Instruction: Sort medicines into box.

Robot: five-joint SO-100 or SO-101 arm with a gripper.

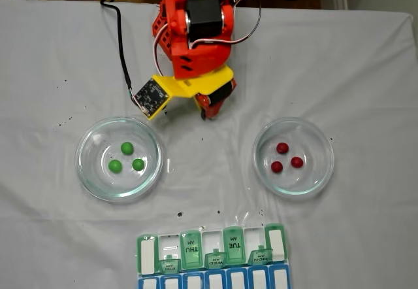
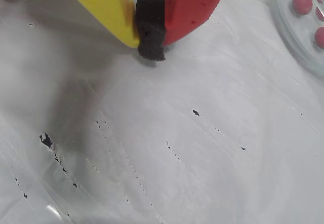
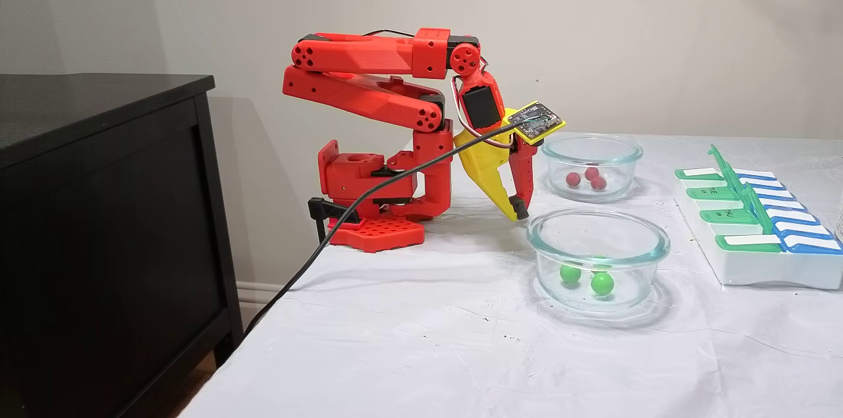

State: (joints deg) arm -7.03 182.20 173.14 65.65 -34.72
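Note:
Three green medicines (image 1: pixel 127 148) lie in the left glass dish (image 1: pixel 91 174), and three dark red medicines (image 1: pixel 282 148) lie in the right glass dish (image 1: pixel 323 171). The box (image 1: pixel 212 257) sits at the near table edge, with some of its green lids raised. My gripper (image 1: pixel 204 114) hangs just above the cloth between the two dishes and behind them. In the wrist view the gripper (image 2: pixel 151 44) is shut, yellow and red fingers pressed on their black foam pad and holding nothing. From the side, the gripper (image 3: pixel 519 212) points down next to the green medicines' dish (image 3: pixel 598 243).
A black cable (image 1: pixel 123 53) runs from the wrist board across the cloth toward the back left. A black cabinet (image 3: pixel 99 207) stands beside the table. The white cloth (image 2: pixel 177 148) under the gripper is wrinkled with dark specks.

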